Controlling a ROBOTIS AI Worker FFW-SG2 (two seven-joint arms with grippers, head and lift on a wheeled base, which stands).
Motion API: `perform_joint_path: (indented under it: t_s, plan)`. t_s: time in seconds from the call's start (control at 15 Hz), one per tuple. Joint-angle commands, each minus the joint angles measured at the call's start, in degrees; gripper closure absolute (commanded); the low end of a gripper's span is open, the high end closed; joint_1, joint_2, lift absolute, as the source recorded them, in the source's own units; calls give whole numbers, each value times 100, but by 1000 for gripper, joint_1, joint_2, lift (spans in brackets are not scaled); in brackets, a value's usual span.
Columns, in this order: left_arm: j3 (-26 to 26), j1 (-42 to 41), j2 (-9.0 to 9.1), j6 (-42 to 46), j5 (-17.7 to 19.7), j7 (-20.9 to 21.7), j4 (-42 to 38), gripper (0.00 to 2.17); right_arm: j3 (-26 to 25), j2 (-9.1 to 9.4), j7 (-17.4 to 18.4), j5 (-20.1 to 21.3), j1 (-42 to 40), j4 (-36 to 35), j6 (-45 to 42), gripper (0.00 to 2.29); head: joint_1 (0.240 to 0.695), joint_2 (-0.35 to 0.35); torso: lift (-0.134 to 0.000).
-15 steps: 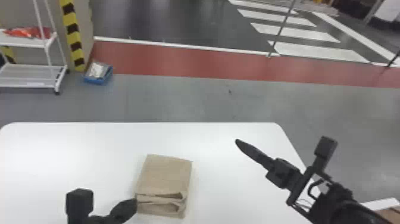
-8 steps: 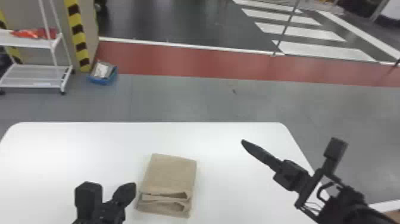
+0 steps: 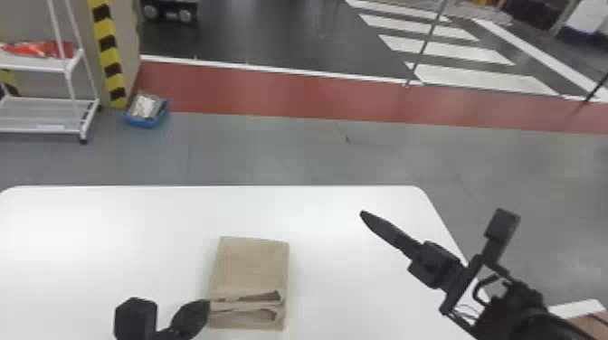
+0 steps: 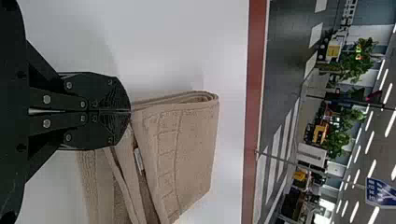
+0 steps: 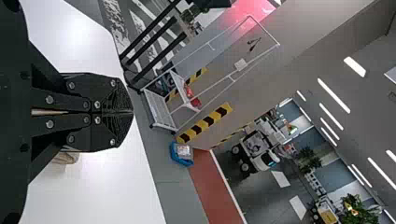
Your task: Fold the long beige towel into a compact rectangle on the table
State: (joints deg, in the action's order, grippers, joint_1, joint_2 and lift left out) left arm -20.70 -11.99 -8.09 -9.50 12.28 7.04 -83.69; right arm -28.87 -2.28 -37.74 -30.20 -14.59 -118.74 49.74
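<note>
Moving left gripper (image 4: 130,111) up to towel (image 3: 253,271), keeping fingers pressed together, apparently gripping nothing; probably tidying nearly finished fold.

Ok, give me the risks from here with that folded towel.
The left gripper is shut, its tips right at the side of the towel; a sideways push might skew the stack or drag it across the table.

The layers gape at the end nearest the robot, so a nudge there could catch one and pull the fold apart.

Left as they are, those loose layers may keep the rectangle from ending up compact.
</note>
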Motion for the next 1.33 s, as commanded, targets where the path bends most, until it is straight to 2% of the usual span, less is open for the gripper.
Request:
perform_joint_path:
  t_s: [0.0,0.2,0.4,0.53,0.67,0.73,0.8,1.0,1.13,1.27]
  plan:
    - [-39,-155,-9,-154,108,51,-244,1831,-13,0,4,-12,0,0,14,1649,695,-282,0]
    - [-136,-330,-35,-277,293,131,-499,1835,-22,0,-5,-65,-9,9,-3,1649,695,-307,0]
    - [-312,-418,-18,-312,213,104,-631,1838,-48,9,4,-117,-70,0,-3,1649,695,-340,0]
    - [-153,-497,-79,-382,275,95,-912,1835,-92,0,-5,-117,-141,-18,-39,1649,695,-350,0]
    - [198,-770,-97,-365,293,87,-1369,1831,-57,0,-66,190,-176,9,-267,1649,695,-350,0]
    - [400,-875,-105,-365,310,104,-1571,1831,136,9,-84,559,-220,70,-496,1649,695,-343,0]
    - [576,-972,-114,-347,328,122,-1730,1831,277,9,-84,691,-281,167,-671,1649,695,-330,0]
    - [945,-1086,-202,-347,503,157,-1958,1831,857,61,-22,1008,-457,896,-2095,1649,695,-275,0]
    - [1007,-1086,-202,-365,530,183,-1941,1831,1367,79,4,1078,-501,1652,-3554,1649,695,-212,0]
    - [1007,-1086,-202,-365,503,218,-1905,1831,1666,88,74,1166,-360,2224,-4029,1649,695,-173,0]
